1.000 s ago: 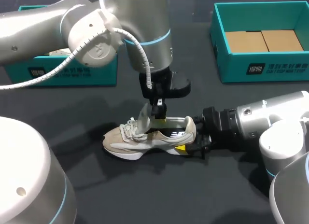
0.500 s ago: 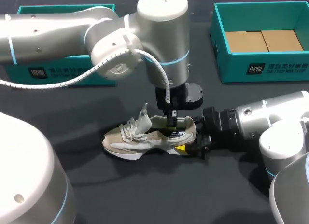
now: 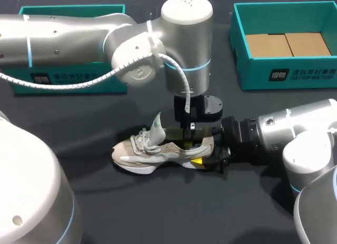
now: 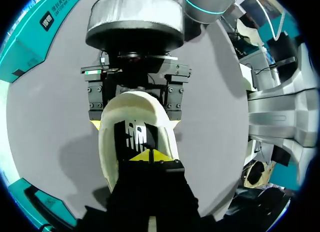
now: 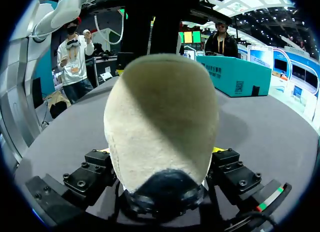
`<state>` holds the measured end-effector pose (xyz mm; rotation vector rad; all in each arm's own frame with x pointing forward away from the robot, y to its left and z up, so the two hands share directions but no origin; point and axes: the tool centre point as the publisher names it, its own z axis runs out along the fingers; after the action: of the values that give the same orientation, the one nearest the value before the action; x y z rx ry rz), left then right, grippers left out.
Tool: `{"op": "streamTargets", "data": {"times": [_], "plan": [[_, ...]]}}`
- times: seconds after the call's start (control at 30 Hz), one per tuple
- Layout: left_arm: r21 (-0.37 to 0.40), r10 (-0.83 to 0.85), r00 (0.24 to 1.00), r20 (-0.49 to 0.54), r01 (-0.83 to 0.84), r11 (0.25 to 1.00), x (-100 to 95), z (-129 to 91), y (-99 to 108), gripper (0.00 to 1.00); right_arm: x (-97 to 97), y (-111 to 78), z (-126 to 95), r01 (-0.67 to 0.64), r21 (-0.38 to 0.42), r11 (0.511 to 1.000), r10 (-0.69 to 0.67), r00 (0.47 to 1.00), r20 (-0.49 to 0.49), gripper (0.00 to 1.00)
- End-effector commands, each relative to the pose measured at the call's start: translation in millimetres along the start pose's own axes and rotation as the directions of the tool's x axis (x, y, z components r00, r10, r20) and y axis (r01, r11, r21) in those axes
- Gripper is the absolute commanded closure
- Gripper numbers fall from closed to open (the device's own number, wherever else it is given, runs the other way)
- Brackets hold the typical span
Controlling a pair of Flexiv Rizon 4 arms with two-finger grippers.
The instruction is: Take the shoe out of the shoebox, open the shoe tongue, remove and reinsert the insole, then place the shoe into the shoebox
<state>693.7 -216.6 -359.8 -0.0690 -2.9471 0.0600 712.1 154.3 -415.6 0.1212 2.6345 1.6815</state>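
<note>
On the dark table the beige shoe stood upright on its sole near the middle, toe to the left, with its tongue pulled up. The right gripper, reaching in from the right, was clamped on the heel, one yellow tip on each side. Just beyond it, the left gripper hung straight down into the shoe's opening with its tips pressed together over the insole; whether they pinched it could not be told. An open teal shoebox with cardboard inserts stood at the far right, and another teal box at the far left.
</note>
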Motion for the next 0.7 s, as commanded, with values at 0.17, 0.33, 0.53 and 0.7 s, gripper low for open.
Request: {"op": "streamTargets", "data": {"times": [0.17,0.33,0.53,0.7], "plan": [[-0.022,-0.015,0.998,-0.061,0.014,1.000,-0.5,25,5,1.00,-1.1,-0.1,1,-0.002,0.005,1.000,0.002,1.000,0.000,1.00],[-0.036,-0.033,0.998,-0.049,0.031,0.999,7.5,28,19,1.00,-1.1,-0.1,1,-0.002,0.005,1.000,0.002,1.000,0.000,1.00],[-0.040,-0.044,0.998,-0.045,0.042,0.998,10.9,28,36,1.00,-1.1,-0.1,1,-0.002,0.005,1.000,0.002,1.000,0.000,1.00],[-0.045,-0.048,0.998,-0.045,0.046,0.998,10.4,31,42,1.00,-1.1,-0.1,1,-0.002,0.005,1.000,0.002,1.000,0.000,1.00]]}}
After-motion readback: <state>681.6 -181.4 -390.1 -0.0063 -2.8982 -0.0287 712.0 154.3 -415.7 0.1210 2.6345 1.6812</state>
